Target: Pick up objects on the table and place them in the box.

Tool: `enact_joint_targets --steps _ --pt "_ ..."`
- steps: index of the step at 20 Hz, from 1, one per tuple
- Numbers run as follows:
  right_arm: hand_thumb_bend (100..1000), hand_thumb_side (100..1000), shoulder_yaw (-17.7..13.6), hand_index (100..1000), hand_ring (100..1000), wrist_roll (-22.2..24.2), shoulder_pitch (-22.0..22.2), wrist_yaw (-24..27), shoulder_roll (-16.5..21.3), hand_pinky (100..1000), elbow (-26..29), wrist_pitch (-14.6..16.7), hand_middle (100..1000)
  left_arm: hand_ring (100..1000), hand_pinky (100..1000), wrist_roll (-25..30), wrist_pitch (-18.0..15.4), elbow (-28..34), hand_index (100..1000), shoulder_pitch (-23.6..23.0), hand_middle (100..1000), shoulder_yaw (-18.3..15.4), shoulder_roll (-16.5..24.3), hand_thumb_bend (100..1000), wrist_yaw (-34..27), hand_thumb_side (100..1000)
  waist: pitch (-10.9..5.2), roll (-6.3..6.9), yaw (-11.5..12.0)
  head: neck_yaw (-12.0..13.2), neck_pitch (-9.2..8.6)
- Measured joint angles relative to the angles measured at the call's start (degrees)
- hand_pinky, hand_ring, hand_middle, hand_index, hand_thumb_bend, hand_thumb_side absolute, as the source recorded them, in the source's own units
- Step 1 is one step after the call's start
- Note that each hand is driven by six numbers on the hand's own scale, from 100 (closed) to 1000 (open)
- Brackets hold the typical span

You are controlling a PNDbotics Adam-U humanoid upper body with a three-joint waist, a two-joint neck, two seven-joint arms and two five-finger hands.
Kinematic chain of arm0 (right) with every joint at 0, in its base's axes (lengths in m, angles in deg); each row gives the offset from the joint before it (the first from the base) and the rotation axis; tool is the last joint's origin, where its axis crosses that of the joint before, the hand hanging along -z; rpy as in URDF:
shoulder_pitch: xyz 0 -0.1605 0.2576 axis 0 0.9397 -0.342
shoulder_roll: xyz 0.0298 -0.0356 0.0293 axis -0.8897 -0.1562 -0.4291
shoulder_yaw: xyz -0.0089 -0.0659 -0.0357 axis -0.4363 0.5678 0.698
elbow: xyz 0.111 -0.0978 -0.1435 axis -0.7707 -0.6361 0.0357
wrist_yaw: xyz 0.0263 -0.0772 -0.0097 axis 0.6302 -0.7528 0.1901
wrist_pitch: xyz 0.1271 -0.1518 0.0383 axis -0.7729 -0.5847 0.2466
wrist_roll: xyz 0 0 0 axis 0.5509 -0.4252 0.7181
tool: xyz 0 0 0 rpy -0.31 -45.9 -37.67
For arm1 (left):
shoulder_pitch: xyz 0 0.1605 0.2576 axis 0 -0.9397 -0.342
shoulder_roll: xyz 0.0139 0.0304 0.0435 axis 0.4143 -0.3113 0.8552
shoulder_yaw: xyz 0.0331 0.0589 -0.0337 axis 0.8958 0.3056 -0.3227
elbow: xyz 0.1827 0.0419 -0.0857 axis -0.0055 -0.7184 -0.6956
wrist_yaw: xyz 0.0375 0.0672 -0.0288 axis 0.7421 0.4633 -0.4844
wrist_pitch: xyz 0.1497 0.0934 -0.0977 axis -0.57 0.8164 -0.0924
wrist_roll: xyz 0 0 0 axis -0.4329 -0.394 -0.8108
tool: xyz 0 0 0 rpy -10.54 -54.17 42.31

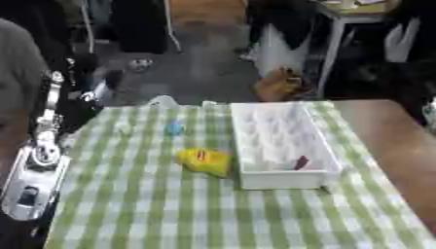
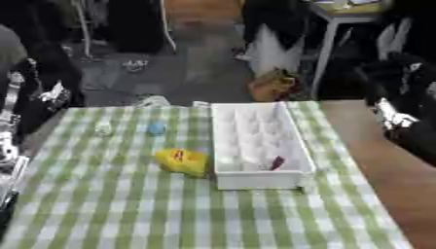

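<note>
A white box stands lengthwise on the checked cloth, right of the middle, with a small dark red thing in its near end. A yellow object with a red mark lies just left of the box, close to its near corner. Farther back on the cloth are a small blue object and a small pale object. My left arm rises along the table's left edge, off the cloth; its hand is blurred. Beyond the table's right edge, my right hand shows as silver parts away from all objects.
The green and white checked cloth covers most of the table; bare brown tabletop runs along the right. Two pale things lie at the far edge. Chairs, table legs and a brown bag stand on the floor behind.
</note>
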Motion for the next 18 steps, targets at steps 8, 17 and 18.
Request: enact_joint_targets --steps 8,17,18 --pt "259 536 0.00 951 780 0.00 0.00 0.00 0.00 741 0.00 0.00 782 763 722 0.63 0.58 -0.68 802 1.00 669 0.34 0.01 749 1.18 666 0.00 0.00 0.00 -0.01 0.01" --pt "257 537 0.01 950 779 0.02 0.00 0.00 0.00 740 0.00 -0.01 782 770 730 2.82 1.43 -2.28 811 3.98 681 1.35 0.88 754 4.00 598 0.00 0.00 -0.02 -0.05 0.10" --pt "257 537 0.01 950 779 0.02 0.00 0.00 0.00 740 0.00 -0.01 782 770 731 3.46 1.55 -2.69 811 4.49 682 1.50 1.12 755 4.75 595 -0.01 0.00 -0.07 -0.06 0.10"
